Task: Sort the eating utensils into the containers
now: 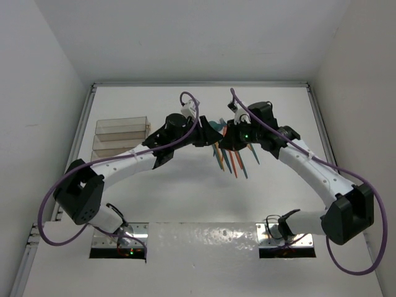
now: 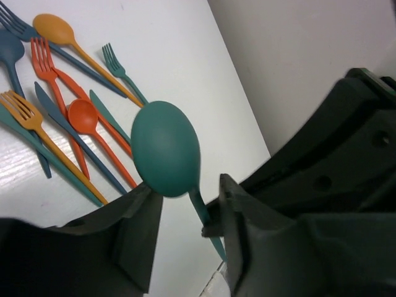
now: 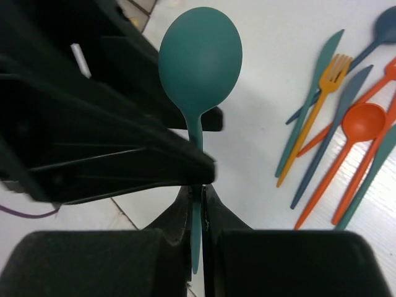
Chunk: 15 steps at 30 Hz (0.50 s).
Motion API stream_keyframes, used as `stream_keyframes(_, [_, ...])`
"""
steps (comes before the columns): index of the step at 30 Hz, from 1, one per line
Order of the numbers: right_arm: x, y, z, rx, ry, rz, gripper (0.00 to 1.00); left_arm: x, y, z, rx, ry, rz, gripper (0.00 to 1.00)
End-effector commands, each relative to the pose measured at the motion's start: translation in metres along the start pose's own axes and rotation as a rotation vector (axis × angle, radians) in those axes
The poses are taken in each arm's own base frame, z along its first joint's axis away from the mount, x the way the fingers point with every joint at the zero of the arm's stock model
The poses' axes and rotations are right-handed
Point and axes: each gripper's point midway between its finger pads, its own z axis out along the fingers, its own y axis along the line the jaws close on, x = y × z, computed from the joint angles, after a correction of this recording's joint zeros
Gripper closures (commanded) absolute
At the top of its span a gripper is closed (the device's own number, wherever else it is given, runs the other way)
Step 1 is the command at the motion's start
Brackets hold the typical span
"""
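Teal plastic marks the spoon (image 3: 200,59) that is held in the air above the white table (image 1: 185,198), between the two arms. Its handle is pinched near the lower end by the right gripper (image 3: 197,207), whose fingers are closed tight on it, with the bowl raised beyond them. The left gripper (image 2: 185,204) is set around the same handle just below the bowl. Its fingers stand apart, one on each side, and a gap is seen between the handle and one finger, so no firm hold by that gripper can be made out.

The other utensils (image 1: 235,161) are left lying on the table in a loose, partly crossed cluster near the grippers. Among them an orange-red spoon (image 2: 83,116), an orange-red fork (image 2: 43,55), a yellow fork (image 2: 21,108), a yellow spoon (image 2: 55,28), a small teal fork (image 2: 114,59) and a dark blue knife (image 2: 68,133) can be told apart; several are touching or overlapping.

The clear containers (image 1: 120,139) are seen side by side at the left of the table, well apart from the spoon and the cluster. Whether anything lies inside them cannot be told.
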Motion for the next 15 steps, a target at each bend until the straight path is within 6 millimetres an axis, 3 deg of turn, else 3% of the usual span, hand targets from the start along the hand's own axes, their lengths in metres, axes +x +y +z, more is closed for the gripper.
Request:
stream_keyframes(1, [-0.018, 0.018, -0.007, -0.062, -0.073, -0.026, 1.00, -0.006, -0.008, 0.006, 0.031, -0.037, -0.004, 0.64])
stream_keyframes(6, [-0.021, 0.023, -0.007, -0.091, -0.083, -0.025, 1.00, -0.008, -0.007, 0.009, 0.034, -0.053, -0.017, 0.67])
stream_keyframes(9, [-0.021, 0.023, -0.006, -0.090, -0.081, -0.026, 1.00, -0.010, -0.011, 0.009, 0.046, -0.058, -0.017, 0.78])
stream_keyframes(11, [-0.019, 0.021, -0.006, -0.081, -0.075, -0.023, 0.98, -0.011, -0.012, 0.008, 0.048, -0.061, -0.015, 0.92])
stream_keyframes(13, [-0.017, 0.019, -0.005, -0.073, -0.073, -0.017, 0.88, -0.013, -0.008, 0.006, 0.019, -0.073, -0.018, 1.00])
stream_keyframes(14, [-0.016, 0.016, -0.004, -0.059, -0.070, -0.013, 0.66, -0.018, -0.004, 0.004, -0.004, -0.095, -0.019, 1.00])
stream_keyframes(15, [-0.016, 0.015, -0.004, -0.053, -0.072, -0.012, 0.59, -0.020, -0.002, 0.003, -0.019, -0.105, -0.018, 1.00])
